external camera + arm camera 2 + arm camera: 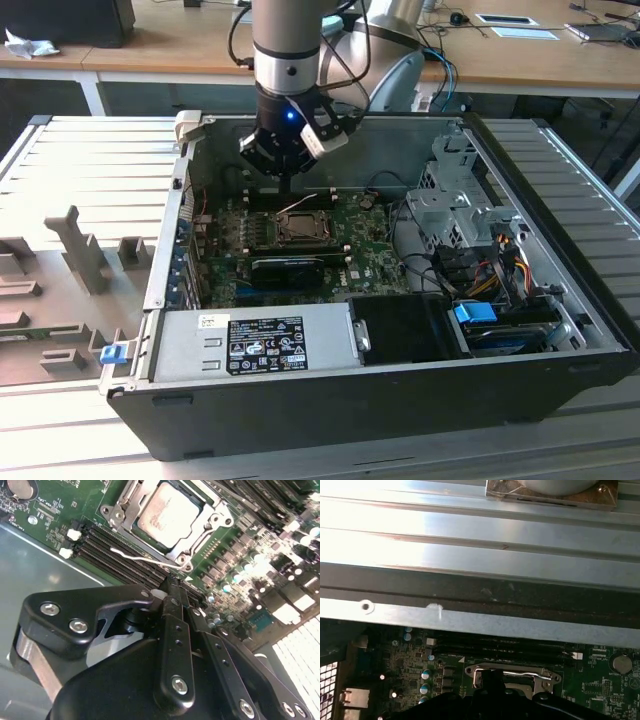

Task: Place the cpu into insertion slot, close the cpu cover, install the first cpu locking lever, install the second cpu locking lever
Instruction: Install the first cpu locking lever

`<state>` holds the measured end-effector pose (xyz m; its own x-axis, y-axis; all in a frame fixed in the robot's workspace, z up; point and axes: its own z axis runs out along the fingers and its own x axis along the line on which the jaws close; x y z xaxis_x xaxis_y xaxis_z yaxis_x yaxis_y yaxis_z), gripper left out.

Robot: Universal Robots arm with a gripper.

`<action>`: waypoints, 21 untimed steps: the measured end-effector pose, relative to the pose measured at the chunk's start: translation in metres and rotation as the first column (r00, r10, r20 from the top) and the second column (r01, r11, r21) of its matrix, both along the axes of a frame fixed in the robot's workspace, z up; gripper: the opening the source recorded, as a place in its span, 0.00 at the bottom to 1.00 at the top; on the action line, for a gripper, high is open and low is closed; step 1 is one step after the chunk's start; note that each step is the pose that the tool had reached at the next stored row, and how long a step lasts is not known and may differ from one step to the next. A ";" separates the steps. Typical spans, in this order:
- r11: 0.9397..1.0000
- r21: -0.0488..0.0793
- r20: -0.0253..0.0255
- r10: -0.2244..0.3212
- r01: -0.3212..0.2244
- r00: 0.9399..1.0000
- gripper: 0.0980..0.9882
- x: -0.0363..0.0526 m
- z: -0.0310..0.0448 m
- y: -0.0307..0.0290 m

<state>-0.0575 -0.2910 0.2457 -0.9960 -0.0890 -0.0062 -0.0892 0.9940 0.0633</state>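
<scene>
Currently the cpu (167,512) sits in the insertion slot (278,230), flat, silver-grey metal top facing up. It is square, so there is no long axis; its edges run parallel to the socket frame. There is faint print on the top, too small to tell.

The cpu cover (132,505), a dark silver frame, lies down flat around the chip, which shows through its window.

One thin wire locking lever (142,558) is loose. It lies slanted across the black memory slots (115,555) between the socket and the claw (172,592), just ahead of the tips. I cannot tell which of the two levers it is.

The black claw fingers are drawn together, narrow, with nothing seen between them.

In the exterior view the claw (287,192) hangs tip-down inside the open case (560,390), with the socket below its tip and nearer the camera. The green motherboard (55,515) spreads all around under the claw.

The power supply (190,345) sits well apart from the claw, at the case's near wall. It carries a black-and-white label (265,345) whose text is not legible.
</scene>
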 end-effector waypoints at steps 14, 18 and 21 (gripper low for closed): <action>1.000 0.001 0.000 -0.028 0.028 1.000 0.01 0.0165 -0.0168 0.0047; 1.000 0.001 0.001 -0.028 0.028 1.000 0.01 0.0206 -0.0175 0.0098; 1.000 0.001 0.000 -0.028 0.028 1.000 0.01 0.0244 -0.0185 0.0119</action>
<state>-0.0331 -0.2791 0.2271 -0.9981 -0.0615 -0.0068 -0.0618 0.9960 0.0646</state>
